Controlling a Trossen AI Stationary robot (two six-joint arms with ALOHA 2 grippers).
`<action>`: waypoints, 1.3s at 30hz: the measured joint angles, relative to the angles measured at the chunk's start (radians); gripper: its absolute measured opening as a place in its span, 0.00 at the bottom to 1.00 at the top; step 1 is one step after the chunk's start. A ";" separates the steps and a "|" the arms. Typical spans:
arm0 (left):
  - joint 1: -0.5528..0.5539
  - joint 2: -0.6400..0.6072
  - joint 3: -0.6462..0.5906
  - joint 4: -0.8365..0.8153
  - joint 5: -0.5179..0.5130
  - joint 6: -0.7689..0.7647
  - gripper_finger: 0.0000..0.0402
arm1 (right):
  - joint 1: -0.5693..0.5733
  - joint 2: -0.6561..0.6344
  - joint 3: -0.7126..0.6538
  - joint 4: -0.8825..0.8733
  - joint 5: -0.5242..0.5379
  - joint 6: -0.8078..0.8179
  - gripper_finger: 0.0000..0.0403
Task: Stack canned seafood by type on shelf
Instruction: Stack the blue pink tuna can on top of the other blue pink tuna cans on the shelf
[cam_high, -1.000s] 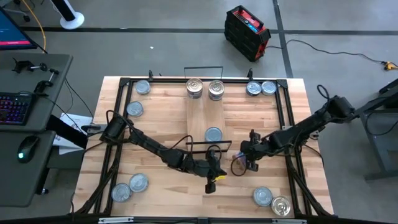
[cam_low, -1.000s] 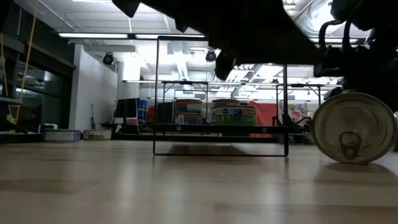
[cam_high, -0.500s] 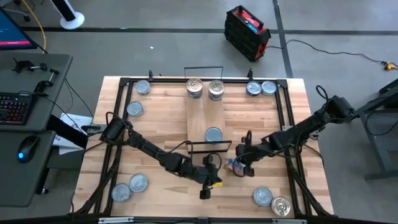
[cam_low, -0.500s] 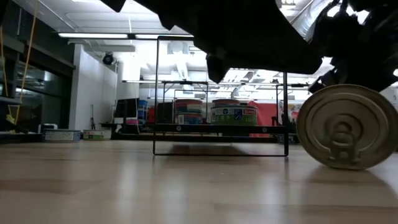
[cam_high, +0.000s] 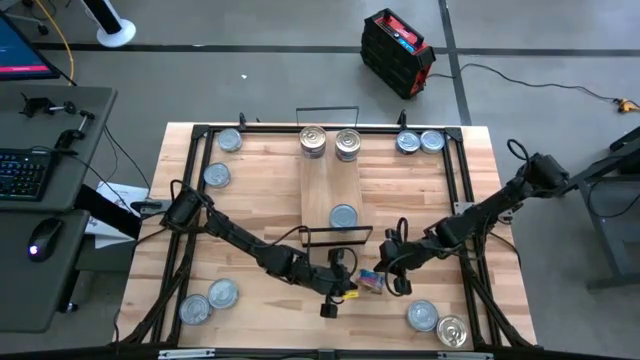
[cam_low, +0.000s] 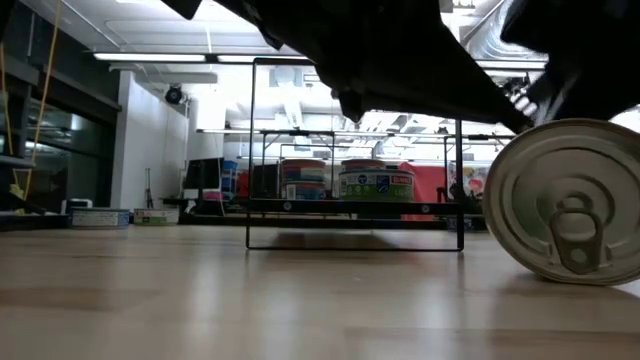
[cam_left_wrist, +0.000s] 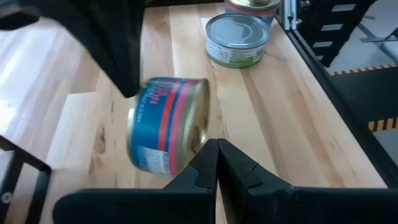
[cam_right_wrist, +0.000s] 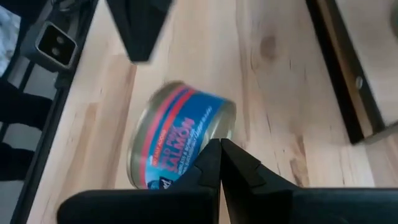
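A blue-and-red salmon can (cam_high: 370, 280) stands on its edge on the tabletop, just in front of the shelf's near wire frame (cam_high: 337, 237). Its ring-pull lid (cam_low: 570, 205) faces the table's near edge. My left gripper (cam_high: 345, 287), shut, is at the can's left. My right gripper (cam_high: 388, 272), shut, is at its right. The shelf plank (cam_high: 332, 185) carries two stacks of cans (cam_high: 313, 142) (cam_high: 347, 142) at its far end and a single can (cam_high: 343, 215) nearer. My left gripper has its shut fingertips (cam_left_wrist: 214, 149) against the can's rim at the ring-pull end (cam_left_wrist: 200, 142), coming slanting down from the table's left. My right gripper sets its shut fingertips (cam_right_wrist: 217, 149) on the label wall near the can's far rim (cam_right_wrist: 208, 138), slanting down from the right. The can stays on its edge on the table between the two.
Loose cans lie flat near the corners: far left (cam_high: 229, 140) (cam_high: 216, 176), far right (cam_high: 407, 143) (cam_high: 431, 141), near left (cam_high: 195, 308) (cam_high: 222, 293), near right (cam_high: 422, 316) (cam_high: 452, 331). A black frame (cam_high: 192, 200) runs around the tabletop.
My right gripper has gone toward the table's near edge and a little left, tipping steeper, and has pushed the can along. The can has travelled toward the near edge, still on its edge, with its ring-pull turned slightly. My left gripper has rolled a little, staying shut.
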 joint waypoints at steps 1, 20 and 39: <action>0.002 0.000 0.000 0.000 -0.012 0.001 0.00 | 0.004 0.000 0.013 -0.005 0.013 -0.004 0.00; 0.091 0.000 0.187 -0.198 0.209 -0.056 0.40 | 0.040 -0.136 0.241 -0.515 0.037 -0.030 0.00; 0.143 0.089 0.207 -0.220 0.267 0.008 0.64 | 0.152 -0.264 0.213 -0.672 0.159 0.189 0.00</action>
